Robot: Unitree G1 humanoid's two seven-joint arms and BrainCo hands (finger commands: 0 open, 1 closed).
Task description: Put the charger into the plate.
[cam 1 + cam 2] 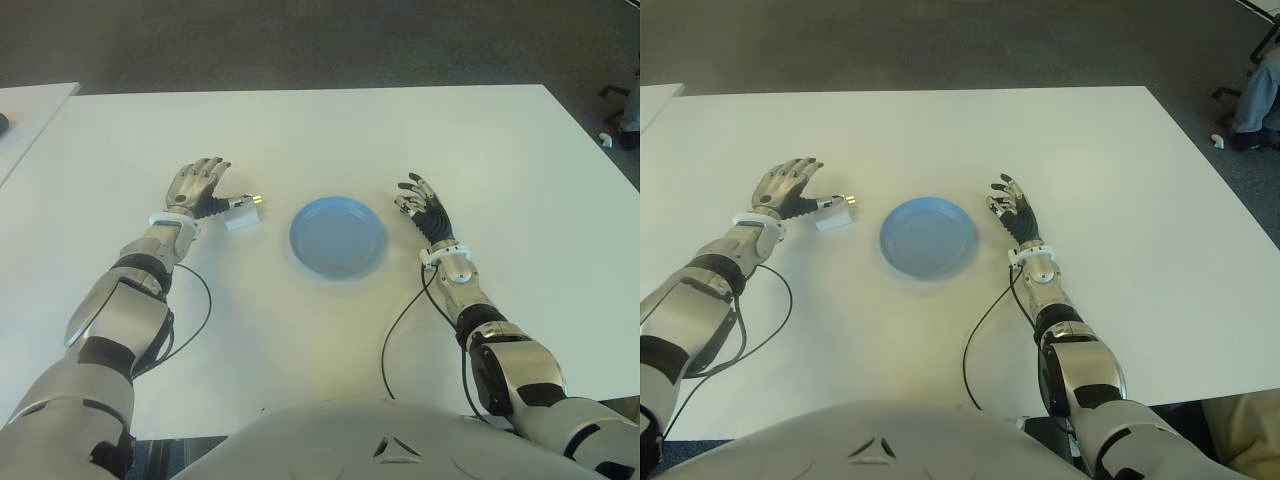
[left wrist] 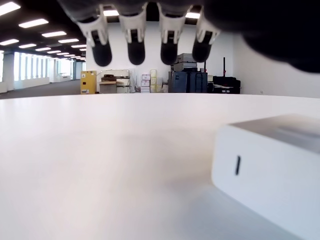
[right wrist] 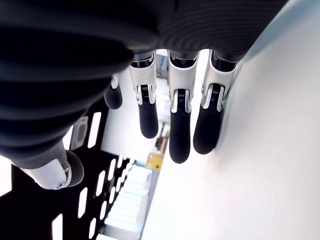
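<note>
Item: small white plastic block charger with metal prongs, lying on the white table just off the thumb side of the left hand; not held.
Left hand: fingers spread, nothing between them.
Destination: round pale-blue plastic plate, empty, beyond the charger from those fingers.
Right hand: across the plate, fingers relaxed apart, empty.
Risk, judged: closing fingertips may nudge the smooth block sideways; a shallow pinch could drop it short of the plate's rim.

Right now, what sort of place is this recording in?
Probably an open-plan office: a white table on grey carpet, with ceiling light strips and stacked boxes in the left wrist view.
</note>
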